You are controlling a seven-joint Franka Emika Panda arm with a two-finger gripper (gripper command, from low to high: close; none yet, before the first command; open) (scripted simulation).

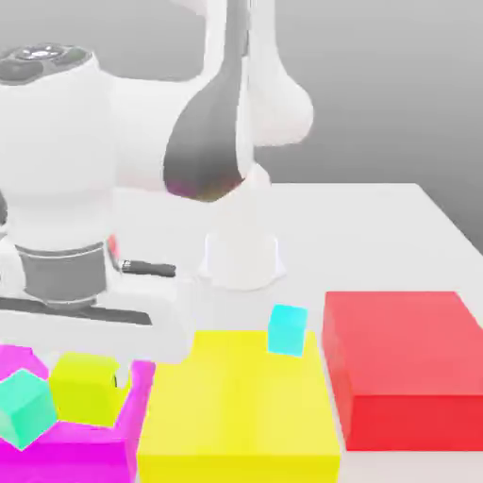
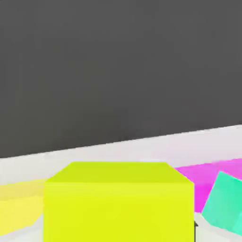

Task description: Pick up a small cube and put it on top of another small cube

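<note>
The small cube (image 1: 83, 387), lime yellow-green, sits over the magenta flat block (image 1: 66, 453) at the exterior view's lower left. My gripper (image 1: 87, 370) comes down on it from the white hand above and is shut on it, with a dark fingertip (image 1: 120, 382) at its side. In the hand view the small cube (image 2: 118, 203) looms very close. A teal small cube (image 1: 24, 408) lies tilted right beside it, also seen as a teal small cube (image 2: 224, 203) in the hand view. A cyan small cube (image 1: 286, 330) rests on the yellow flat block (image 1: 241, 415).
A red flat block (image 1: 406, 363) lies at the exterior view's right, next to the yellow one. The arm's white base (image 1: 242, 255) stands behind the blocks on the pale table (image 1: 377, 236). The bulky arm links fill the upper left.
</note>
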